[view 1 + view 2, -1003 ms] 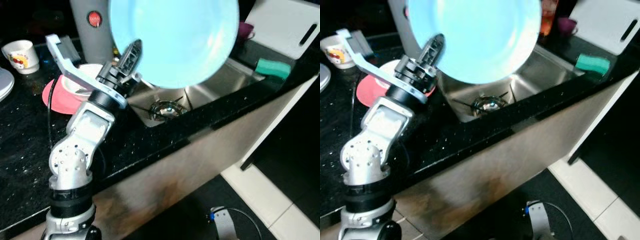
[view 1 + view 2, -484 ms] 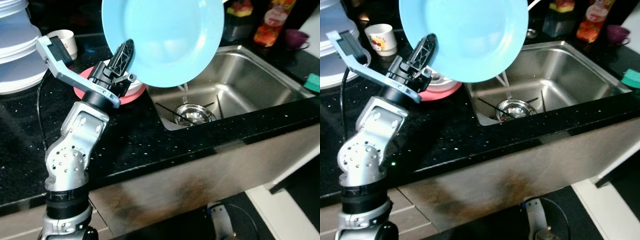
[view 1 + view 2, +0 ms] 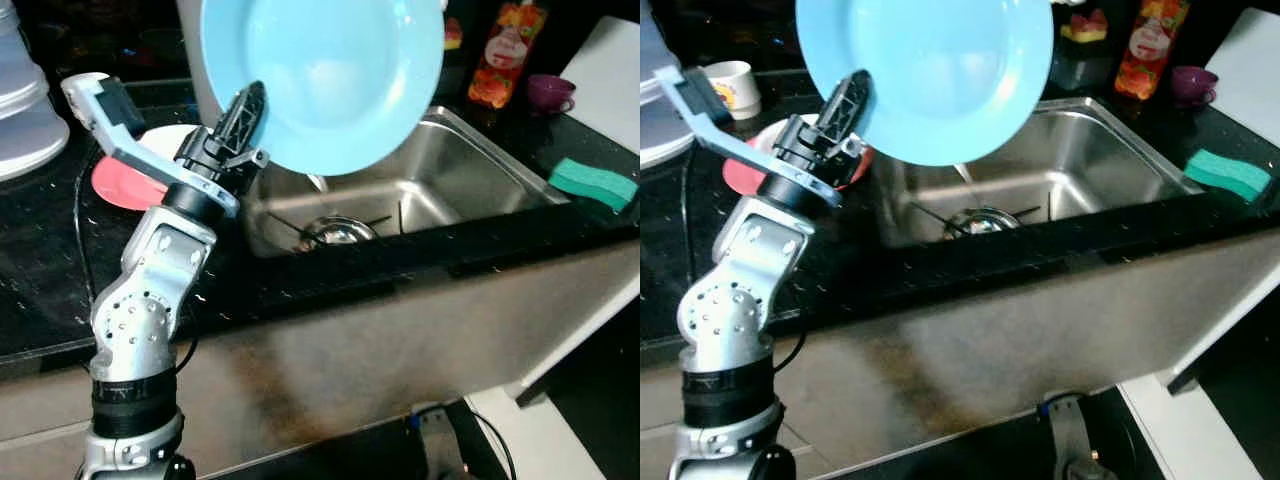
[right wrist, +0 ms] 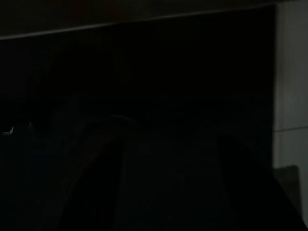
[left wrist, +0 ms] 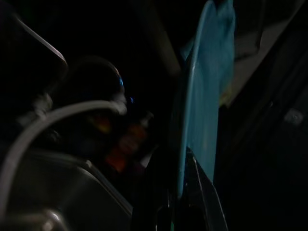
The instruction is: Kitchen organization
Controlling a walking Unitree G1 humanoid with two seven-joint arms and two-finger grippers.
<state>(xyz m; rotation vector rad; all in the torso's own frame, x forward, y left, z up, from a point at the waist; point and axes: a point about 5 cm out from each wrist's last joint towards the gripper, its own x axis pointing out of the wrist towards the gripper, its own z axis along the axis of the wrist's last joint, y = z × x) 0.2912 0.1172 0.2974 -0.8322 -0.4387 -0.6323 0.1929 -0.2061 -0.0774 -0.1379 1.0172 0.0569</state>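
Left claw point(image 3: 243, 118) is closed on the lower left rim of the blue plate point(image 3: 320, 80); the left wrist view shows its two black fingers pinching the rim edge-on. Plate is held aloft, nearly upright and tilted, above the near-left corner of the sink point(image 3: 470, 185), touching nothing but the claw.

Relative to the sink: drain strainer point(image 3: 328, 232) at the basin bottom, below the plate. Pink plate point(image 3: 115, 185) with a white dish on it lies on the black tabletop point(image 3: 50, 270) just left of the sink. Green sponge point(image 3: 592, 184) rests on the tabletop right of it; an orange bottle point(image 3: 497, 60) and a purple cup point(image 3: 550, 92) stand behind it.

Right claw: wrist view too dark; state cannot be told.

Judgement: carry step in hand, plate in transit with no destination yet evident. Next move calls for a steady pinch and a slow descent; a rim-only grip risks the plate pivoting or slipping.
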